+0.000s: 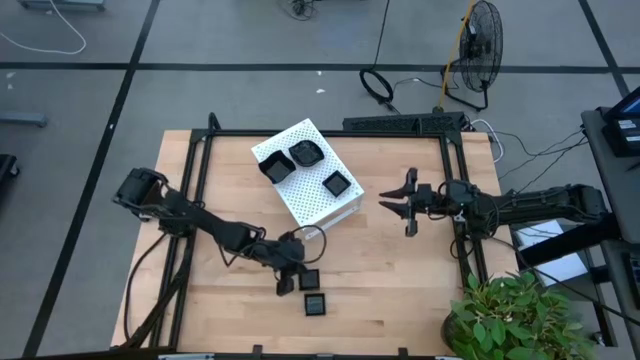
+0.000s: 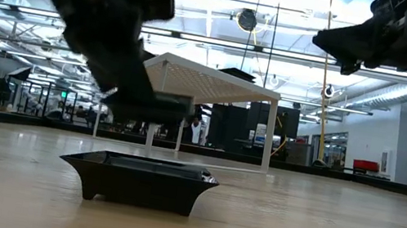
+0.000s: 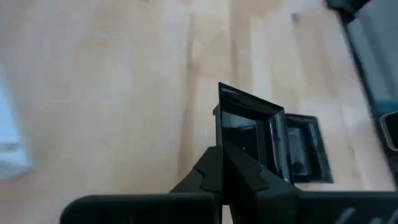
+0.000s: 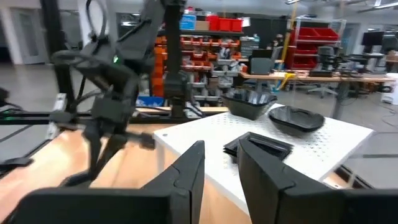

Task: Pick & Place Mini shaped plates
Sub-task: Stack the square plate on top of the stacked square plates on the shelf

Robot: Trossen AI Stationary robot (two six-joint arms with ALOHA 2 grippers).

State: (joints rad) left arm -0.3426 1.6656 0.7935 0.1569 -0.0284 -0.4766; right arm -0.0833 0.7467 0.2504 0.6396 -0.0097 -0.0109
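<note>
My left gripper (image 1: 296, 279) is shut on a small square black plate (image 3: 252, 130), lifted above the wooden table near its front middle. A second square black plate (image 1: 315, 304) rests on its base on the table just nearer the front edge, and it fills the foreground of the low view (image 2: 139, 178). Three more black plates (image 1: 305, 152) sit on top of the white perforated box (image 1: 318, 200) at the table's middle. My right gripper (image 1: 400, 203) hovers open to the right of the box, holding nothing. My left gripper pinches the plate's raised rim on one side (image 3: 222, 140) between its two fingers (image 3: 211, 171). The fingers slant down from the table's left. The plate is lifted clear of the table (image 2: 150, 109) and sits tilted in the hold.
A black frame (image 1: 200, 150) runs around the table's edges. A potted plant (image 1: 515, 315) stands at the near right corner. Bare wood lies in front of the box and at the table's near left (image 1: 220, 310).
</note>
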